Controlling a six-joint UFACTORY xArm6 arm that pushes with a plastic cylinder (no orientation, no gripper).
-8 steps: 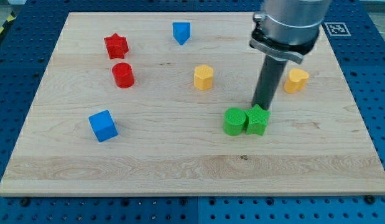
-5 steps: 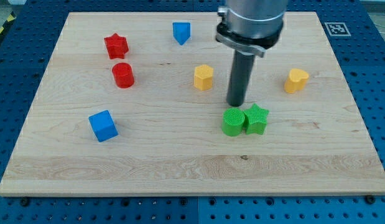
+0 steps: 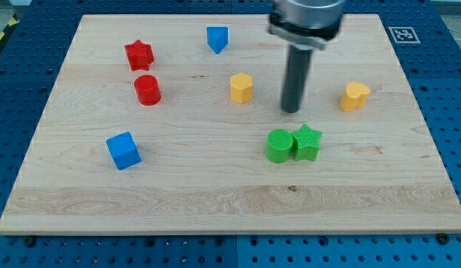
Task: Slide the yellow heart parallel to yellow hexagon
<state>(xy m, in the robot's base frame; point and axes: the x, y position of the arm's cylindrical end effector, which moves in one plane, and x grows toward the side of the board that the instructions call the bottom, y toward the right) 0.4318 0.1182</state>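
The yellow heart (image 3: 355, 96) lies at the view's right on the wooden board (image 3: 215, 193). The yellow hexagon (image 3: 242, 87) lies near the board's middle, a little higher in the view than the heart. My tip (image 3: 291, 111) stands between them, nearer the hexagon, touching neither. It is just above the green cylinder (image 3: 279, 145) and green star (image 3: 307, 142), which sit side by side touching.
A red star (image 3: 139, 54) and a red cylinder (image 3: 147, 89) lie at the upper left. A blue cube (image 3: 124, 150) lies at the left. A blue pointed block (image 3: 217, 38) lies near the top edge.
My tip moved left from the green star, then up and slightly right. The yellow hexagon sits slightly further left and up than before. Other blocks have not moved.
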